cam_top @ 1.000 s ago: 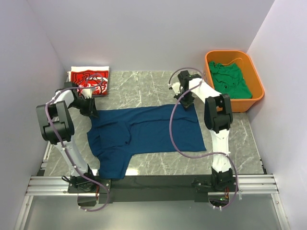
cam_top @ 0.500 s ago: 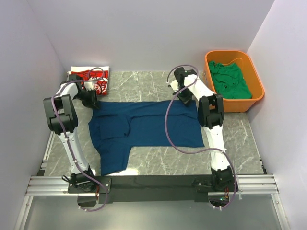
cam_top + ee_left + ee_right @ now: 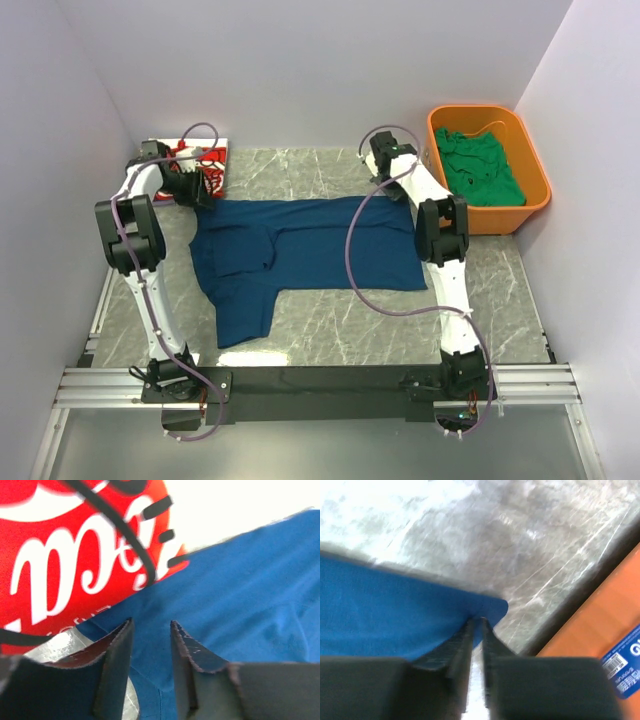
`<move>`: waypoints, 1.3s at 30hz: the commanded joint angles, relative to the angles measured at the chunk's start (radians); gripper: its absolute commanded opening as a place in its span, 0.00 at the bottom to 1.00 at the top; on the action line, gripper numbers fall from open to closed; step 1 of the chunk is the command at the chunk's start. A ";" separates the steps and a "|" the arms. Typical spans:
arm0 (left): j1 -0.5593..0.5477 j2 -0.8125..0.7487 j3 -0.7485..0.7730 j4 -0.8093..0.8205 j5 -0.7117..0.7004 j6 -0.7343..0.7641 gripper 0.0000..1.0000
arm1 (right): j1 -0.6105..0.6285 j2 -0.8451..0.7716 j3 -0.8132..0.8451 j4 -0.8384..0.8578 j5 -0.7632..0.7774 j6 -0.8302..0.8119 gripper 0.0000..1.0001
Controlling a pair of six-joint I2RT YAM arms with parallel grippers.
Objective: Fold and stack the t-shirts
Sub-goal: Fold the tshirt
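Marble table (image 3: 330,330) shows bare in a strip above the navy t-shirt (image 3: 300,250), between the red t-shirt (image 3: 214,180) at the upper left and the orange tub (image 3: 535,195) at the upper right. It also shows bare in a wider band below the shirt at lower centre and right. Walls close in on the left, top and right of the frame.

The navy shirt lies flat at mid-frame, its long axis running left to right. Its top edge is nearly straight, and one flap reaches down toward the lower left. The green t-shirt (image 3: 480,165) sits bunched inside the tub.

The left gripper (image 3: 150,625) is over the shirt's upper left corner, just beside the red shirt. Its fingers are parted, with navy cloth showing through the gap.

The right gripper (image 3: 476,620) has its tips at the upper right corner, near the tub. Its fingers are almost together with only a thin slit between them, and I cannot tell whether they nip the cloth.
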 commanded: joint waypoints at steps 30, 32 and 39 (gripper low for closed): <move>-0.165 -1.003 -1.100 -0.043 -0.124 0.872 0.54 | 0.079 -1.036 -1.359 0.261 -0.371 -0.289 0.45; -0.178 -0.978 -1.097 -0.032 -0.123 0.868 0.55 | 0.079 -1.036 -1.380 0.269 -0.363 -0.294 0.46; -0.191 -0.938 -1.100 -0.038 -0.120 0.883 0.55 | 0.088 -1.011 -1.411 0.293 -0.360 -0.295 0.47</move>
